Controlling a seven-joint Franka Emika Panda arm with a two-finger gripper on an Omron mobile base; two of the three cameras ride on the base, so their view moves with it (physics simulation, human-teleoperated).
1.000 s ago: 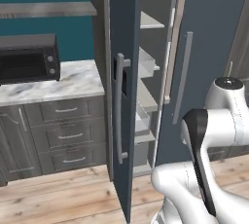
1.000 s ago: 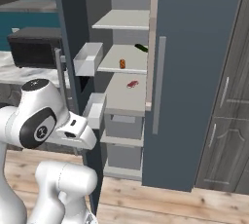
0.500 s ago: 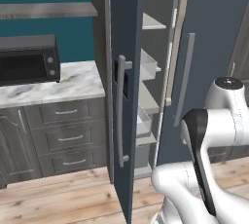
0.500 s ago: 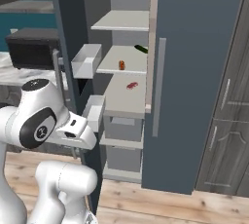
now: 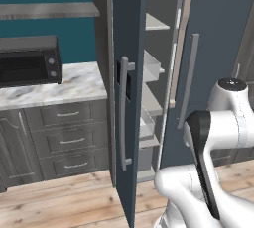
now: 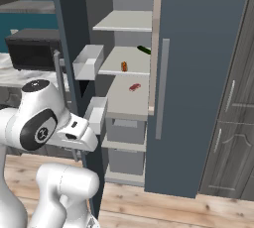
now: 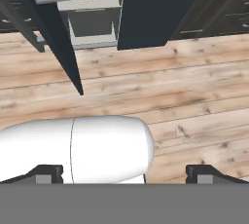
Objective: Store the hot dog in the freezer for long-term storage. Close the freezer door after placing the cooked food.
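Note:
The freezer (image 6: pixel 126 123) stands open, its pale shelves showing. On the middle shelf lies the hot dog (image 6: pixel 134 87), small and reddish. The freezer door (image 5: pixel 131 48), with its black panel and silver handle (image 5: pixel 123 113), is swung out toward me; in the right base view I see its dark edge (image 6: pixel 74 24) and a white bin (image 6: pixel 88 62) on its inner face. My gripper (image 7: pixel 126 174) is open, empty and pointed down at the wooden floor (image 7: pixel 170 96), with the door's bottom edge (image 7: pixel 58 38) ahead. The arm (image 6: pixel 44 123) is folded low beside the door.
A black microwave (image 5: pixel 27 61) sits on a marble counter (image 5: pixel 74 85) over grey drawers (image 5: pixel 69 140), left of the fridge. The other fridge door (image 6: pixel 198 73) is closed. A dark cabinet (image 6: pixel 233 108) stands at its right. An orange item (image 6: pixel 124 66) and a dark green one (image 6: pixel 144 50) lie on the upper shelf.
Both base views have shifted slightly, so the camera moved a little. The door, the hot dog and the open gripper stand as before.

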